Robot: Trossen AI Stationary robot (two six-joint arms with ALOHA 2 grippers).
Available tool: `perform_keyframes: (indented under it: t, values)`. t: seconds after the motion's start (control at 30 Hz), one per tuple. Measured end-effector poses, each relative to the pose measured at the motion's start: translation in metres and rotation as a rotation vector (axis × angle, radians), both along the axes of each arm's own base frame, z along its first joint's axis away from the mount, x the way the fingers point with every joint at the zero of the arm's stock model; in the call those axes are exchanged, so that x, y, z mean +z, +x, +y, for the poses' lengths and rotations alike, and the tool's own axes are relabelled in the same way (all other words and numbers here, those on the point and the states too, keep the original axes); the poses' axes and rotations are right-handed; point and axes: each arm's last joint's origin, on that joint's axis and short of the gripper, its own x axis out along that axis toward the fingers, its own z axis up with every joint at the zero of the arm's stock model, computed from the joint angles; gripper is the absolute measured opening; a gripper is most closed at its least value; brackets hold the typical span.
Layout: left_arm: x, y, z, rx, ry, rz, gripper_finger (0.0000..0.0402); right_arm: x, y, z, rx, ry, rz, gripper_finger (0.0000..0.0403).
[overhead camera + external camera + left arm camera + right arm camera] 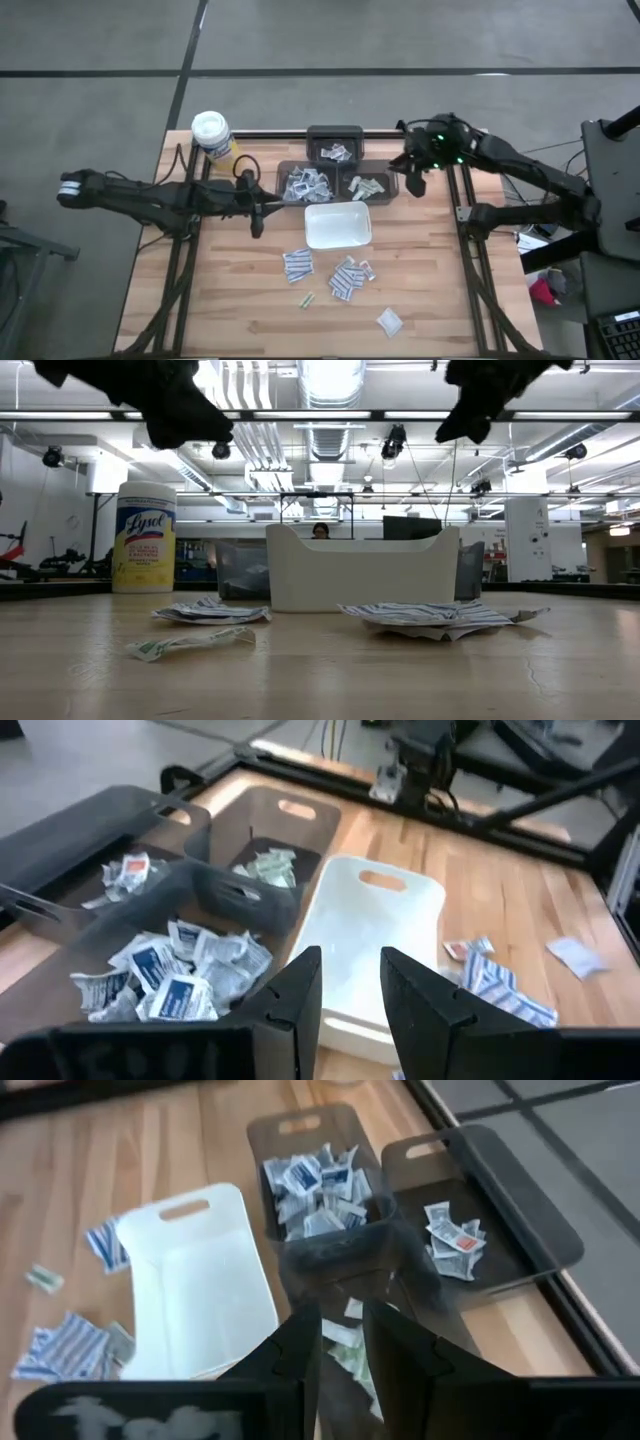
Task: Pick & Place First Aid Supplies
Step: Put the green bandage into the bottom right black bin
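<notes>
We see the white tray (337,226) mid-table. Left gripper (256,226) hangs just left of it, fingers slightly apart, empty. Right gripper (415,184) hovers past its far right corner, fingers slightly apart, empty. Loose packets (345,278) lie near the tray's front; others fill the dark bins (287,170) behind it.
</notes>
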Motion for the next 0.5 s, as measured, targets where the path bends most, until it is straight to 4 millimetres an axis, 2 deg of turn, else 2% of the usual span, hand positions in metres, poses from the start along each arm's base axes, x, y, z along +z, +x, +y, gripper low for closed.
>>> perform_keyframes:
  t: [0.23,0.5]
  values:
    - [0.026,0.016,-0.016,-0.047,-0.041,0.146,0.0108,-0.014,-0.032,0.018,-0.059,0.02,-0.141,0.0084]
    - [0.044,0.045,-0.045,-0.081,-0.146,0.264,0.0106,-0.027,-0.057,0.032,-0.077,0.029,-0.221,0.0081]
